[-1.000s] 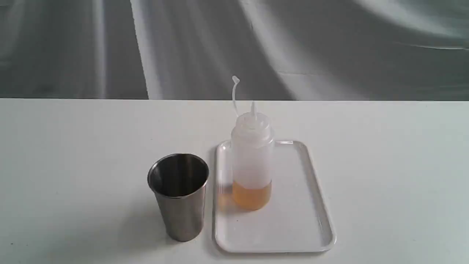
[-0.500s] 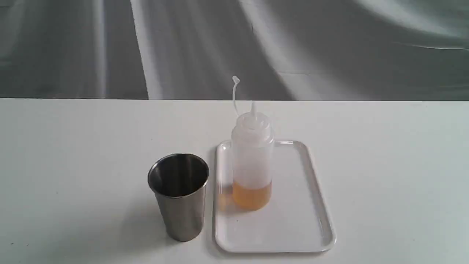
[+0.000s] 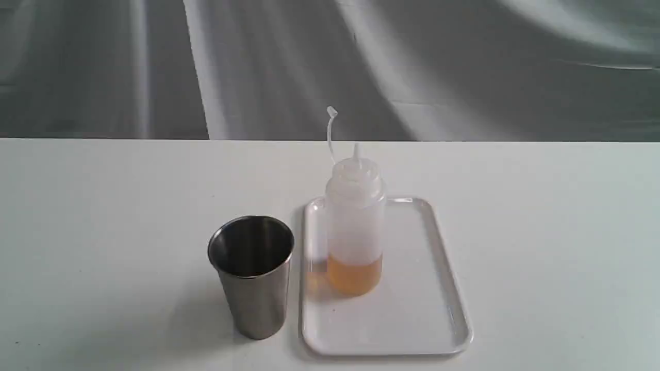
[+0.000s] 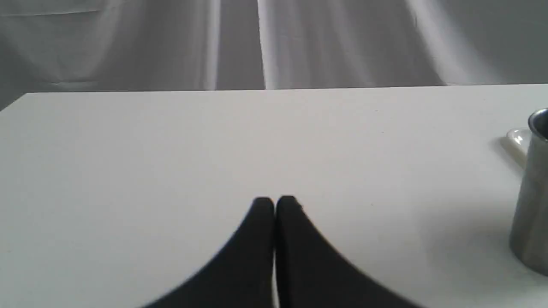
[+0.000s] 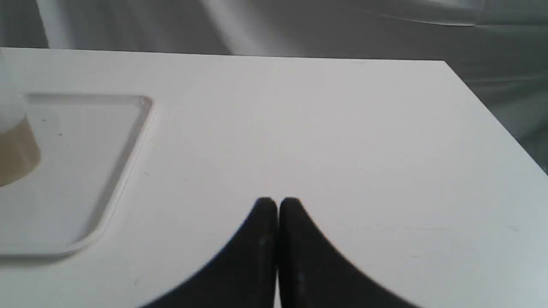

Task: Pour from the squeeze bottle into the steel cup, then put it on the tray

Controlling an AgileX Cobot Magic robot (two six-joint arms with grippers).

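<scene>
The squeeze bottle [image 3: 355,221] stands upright on the white tray [image 3: 412,319], a band of amber liquid at its base and its cap strap sticking up. The steel cup [image 3: 252,275] stands on the table just left of the tray. Neither gripper shows in the exterior view. In the left wrist view my left gripper [image 4: 275,201] is shut and empty over bare table, with the steel cup [image 4: 531,192] at the frame's edge. In the right wrist view my right gripper [image 5: 277,202] is shut and empty, apart from the tray [image 5: 128,128] and the squeeze bottle [image 5: 15,145].
The white table [image 3: 541,232] ends at a far edge before a grey draped backdrop [image 3: 464,67]. The table's far right corner [image 5: 445,62] shows in the right wrist view.
</scene>
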